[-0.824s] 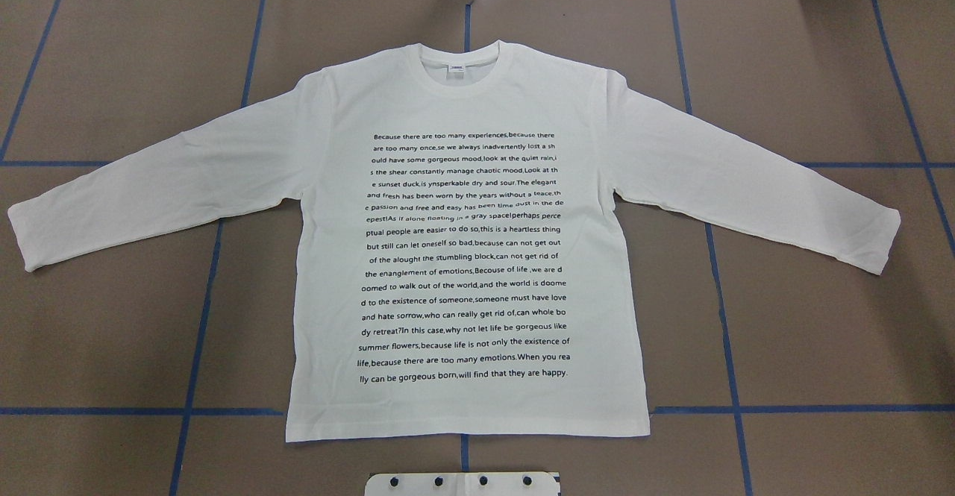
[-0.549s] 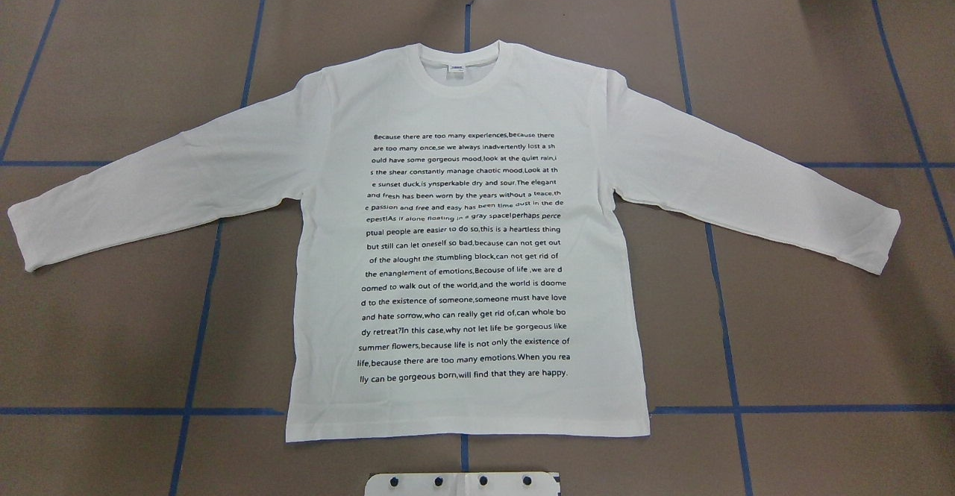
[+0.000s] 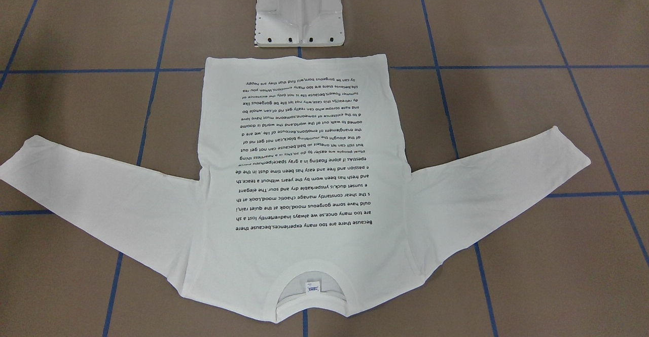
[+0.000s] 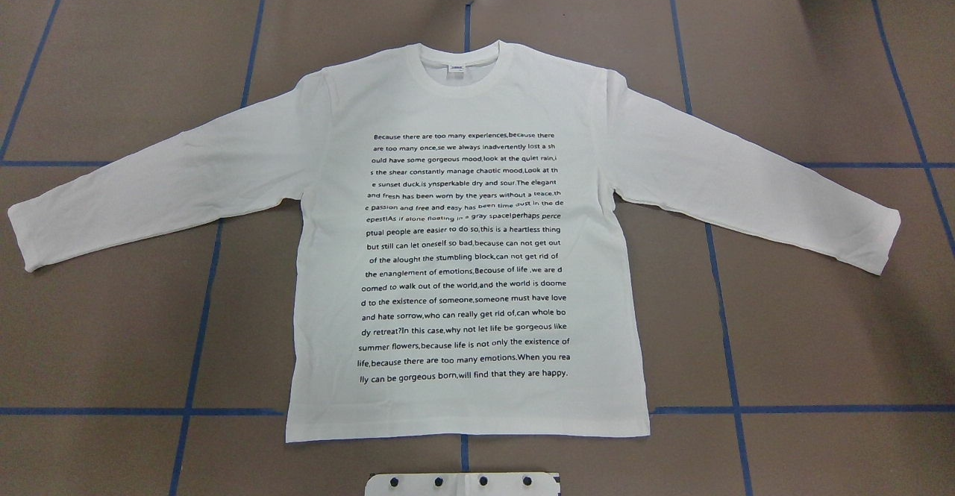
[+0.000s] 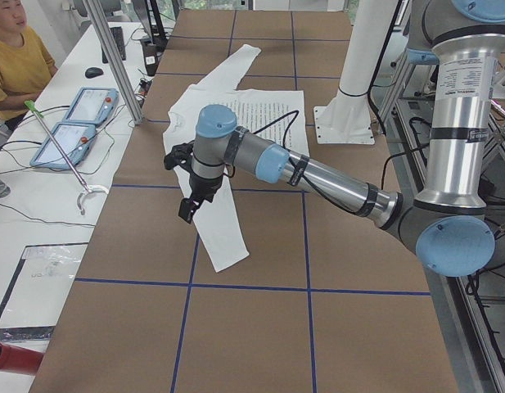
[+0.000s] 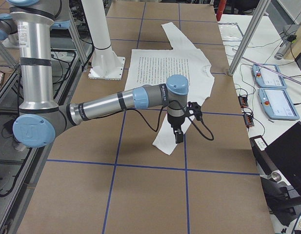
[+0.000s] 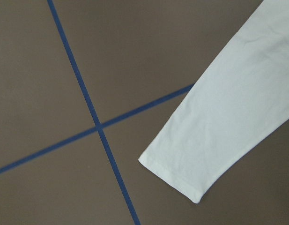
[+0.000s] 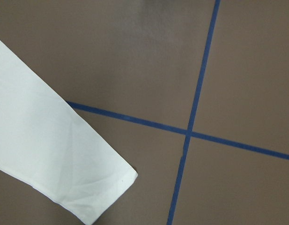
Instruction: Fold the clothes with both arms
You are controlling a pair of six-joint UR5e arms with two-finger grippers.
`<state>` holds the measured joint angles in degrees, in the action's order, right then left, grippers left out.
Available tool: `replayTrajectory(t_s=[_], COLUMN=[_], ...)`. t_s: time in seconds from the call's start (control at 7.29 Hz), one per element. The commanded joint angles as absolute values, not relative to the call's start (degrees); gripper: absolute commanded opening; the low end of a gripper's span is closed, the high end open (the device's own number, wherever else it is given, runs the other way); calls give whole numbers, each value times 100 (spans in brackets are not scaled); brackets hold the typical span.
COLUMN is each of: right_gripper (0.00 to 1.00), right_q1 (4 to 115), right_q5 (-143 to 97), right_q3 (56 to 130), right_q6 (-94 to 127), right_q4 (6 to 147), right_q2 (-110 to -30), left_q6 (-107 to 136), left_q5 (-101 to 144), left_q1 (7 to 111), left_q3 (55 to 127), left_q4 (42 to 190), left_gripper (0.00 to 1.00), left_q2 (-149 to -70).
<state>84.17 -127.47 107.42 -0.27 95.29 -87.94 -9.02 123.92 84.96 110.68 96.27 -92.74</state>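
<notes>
White cotton long-sleeved T-shirt [image 4: 466, 242] lies flat and smooth, print side up, in the middle of the overhead view. It rests on a matte brown table surface [image 4: 821, 71] ruled into large squares by blue tape lines [image 4: 200, 317]. The shirt's body is a tall rectangle, with the straight hem toward the bottom of the frame. The round ribbed neckline [image 4: 462, 93] is toward the top, with a small label [image 4: 456, 69] inside it. Black printed text [image 4: 462, 298] in many short lines covers the chest and belly.

Both sleeves are spread wide and slant downward. The left-side sleeve [image 4: 149, 194] reaches the frame's left edge, and the right-side sleeve [image 4: 761, 190] nears the right edge. A white pedestal base [image 3: 300, 10] stands at the top centre of the front-facing view, just beyond the hem.

In the exterior left view, the left arm [image 5: 334, 180] is a silver-grey tube with light blue joint caps. It reaches out over the near sleeve, and the black left gripper [image 5: 188, 209] points down above the cloth close to its end. In the exterior right view, the right arm [image 6: 106, 105] mirrors this, with the right gripper [image 6: 179, 137] above the other sleeve.

How far either gripper's fingers are spread cannot be told, but they do not touch the fabric. Each wrist view shows a squared, stitched cuff beside a tape crossing. The left-side cuff [image 7: 174, 176] is at lower right of its frame and the right-side cuff [image 8: 109, 192] at lower left.
</notes>
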Motion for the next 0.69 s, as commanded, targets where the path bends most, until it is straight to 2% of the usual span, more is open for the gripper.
replayTrajectory(t_s=[0.0,0.14,0.27,0.55], right_gripper=[100,100,100,98], right_q1=[8420,8263,7870,7184], right_q5=[-12884,-12867,-12841,-12665], right_q3=[10679,10461,10067,8927], right_q6=[53,183,1229,3382], right_q4=[8933,8147,7399,4490], right_q2=[-8848,-8911,-8930,-9174], left_q6=[-408,-283,-281,-281], left_q5=[11646,11663,11672,11672], left_q1=[8499,8499,8508,8508], left_q3=[10733,10662,10705,10767], left_q4=[10940,11029,11039,11039], left_gripper=[100,100,100,100], left_q2=[-9606,-9580,-9563,-9501])
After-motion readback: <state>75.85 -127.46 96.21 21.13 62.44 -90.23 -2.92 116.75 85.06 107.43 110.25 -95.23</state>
